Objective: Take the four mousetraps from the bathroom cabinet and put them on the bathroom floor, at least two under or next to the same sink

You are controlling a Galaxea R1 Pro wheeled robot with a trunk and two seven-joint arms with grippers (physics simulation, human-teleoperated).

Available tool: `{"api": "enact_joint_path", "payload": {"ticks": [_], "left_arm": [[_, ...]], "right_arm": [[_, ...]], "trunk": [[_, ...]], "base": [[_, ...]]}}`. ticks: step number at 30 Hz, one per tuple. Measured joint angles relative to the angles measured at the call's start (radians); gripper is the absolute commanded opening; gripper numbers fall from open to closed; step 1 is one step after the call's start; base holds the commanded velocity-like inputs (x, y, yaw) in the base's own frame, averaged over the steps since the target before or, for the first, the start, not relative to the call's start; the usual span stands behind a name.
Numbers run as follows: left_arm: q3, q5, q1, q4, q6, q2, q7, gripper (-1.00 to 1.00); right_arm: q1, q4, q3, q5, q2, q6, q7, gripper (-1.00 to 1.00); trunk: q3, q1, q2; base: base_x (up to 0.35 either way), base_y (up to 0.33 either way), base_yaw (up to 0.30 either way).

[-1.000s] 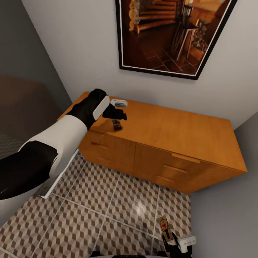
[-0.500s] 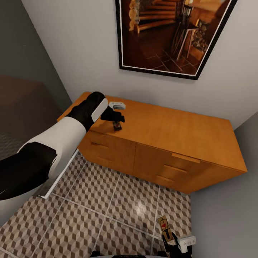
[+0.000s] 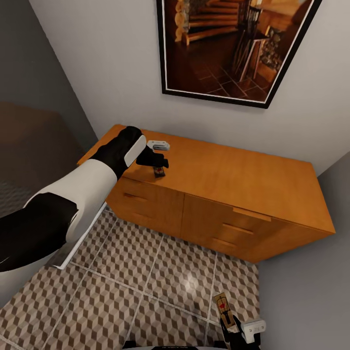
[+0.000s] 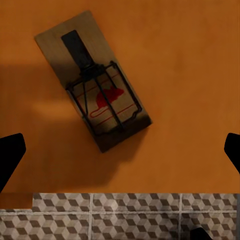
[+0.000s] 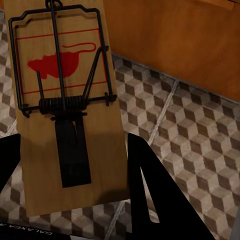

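Left gripper (image 3: pixel 158 164) hovering over the cabinet (image 3: pixel 233 184) top near its left end, jaws spread wide, holding nothing. Directly beneath, between the two fingertips (image 4: pixel 11 157) in the left wrist view, one mousetrap (image 4: pixel 92 80) lying flat on the orange wood, close to the front edge, untouched. Right gripper (image 3: pixel 233 324) low at the frame's bottom, closed on a second mousetrap (image 5: pixel 62 95), held above the patterned bathroom floor (image 3: pixel 146 291). Framed picture (image 3: pixel 233 48) on the white wall above the cabinet. Grey wall close on the right, dark surface at far left.
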Motion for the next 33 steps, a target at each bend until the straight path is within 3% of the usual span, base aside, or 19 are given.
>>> {"api": "enact_joint_path", "payload": {"ticks": [33], "left_arm": [[0.000, 0.000, 0.014, -0.001, 0.000, 0.000, 0.000, 1.00]], "right_arm": [[0.000, 0.000, 0.001, 0.000, 0.000, 0.001, 0.000, -1.00]], "trunk": [[-0.004, 0.000, 0.000]], "base": [[0.011, 0.000, 0.000]]}}
